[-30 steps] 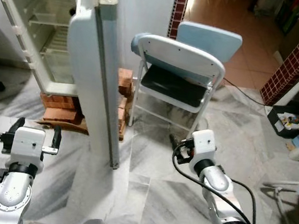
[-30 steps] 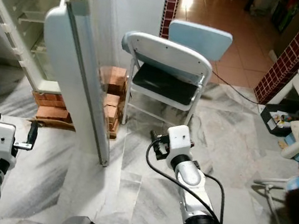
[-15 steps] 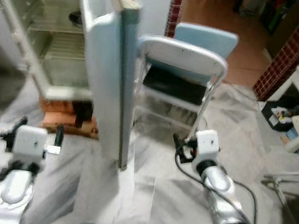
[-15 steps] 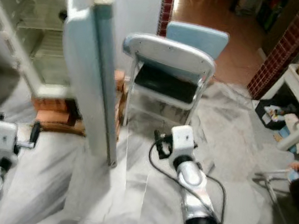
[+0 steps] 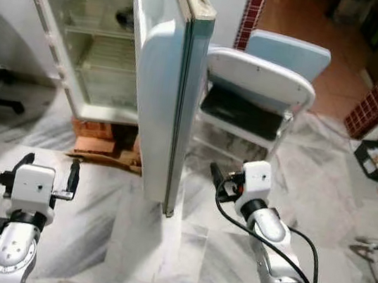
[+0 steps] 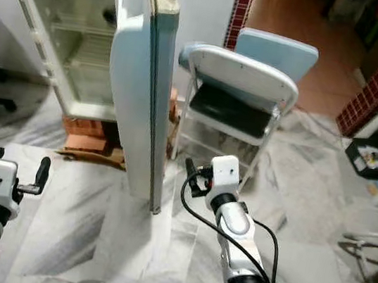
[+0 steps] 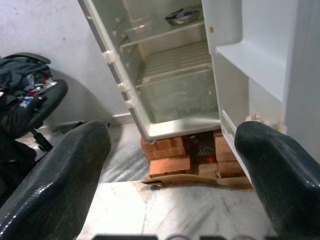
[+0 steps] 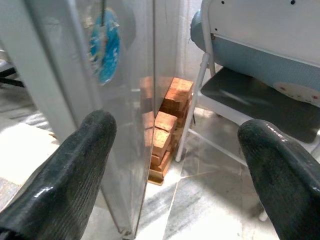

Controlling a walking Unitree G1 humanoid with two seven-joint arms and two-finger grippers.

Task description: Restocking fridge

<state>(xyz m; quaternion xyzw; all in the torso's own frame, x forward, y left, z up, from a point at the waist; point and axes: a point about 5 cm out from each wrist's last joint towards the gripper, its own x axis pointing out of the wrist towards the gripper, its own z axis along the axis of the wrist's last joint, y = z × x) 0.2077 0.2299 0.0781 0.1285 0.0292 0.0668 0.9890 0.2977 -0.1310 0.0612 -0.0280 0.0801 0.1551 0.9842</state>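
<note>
The fridge (image 5: 84, 33) stands on bricks (image 5: 97, 135) with its door (image 5: 161, 87) swung wide, edge-on between the arms. Both the left pincer (image 7: 175, 165) and the right pincer (image 8: 170, 165) are spread wide, holding nothing. The door likely swings stiff and heavy; its free edge looks the best hold. A metal bowl, perhaps, rests on a shelf (image 7: 182, 16).

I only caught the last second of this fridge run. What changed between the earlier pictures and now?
The head camera turned toward the fridge, so its open compartment and the open door show fuller and nearer; that shift is the camera's, not the things'. Nothing was gripped or released. The left gripper and right gripper stay open and empty, held out in front; the folding chair stays beside the door.
</note>
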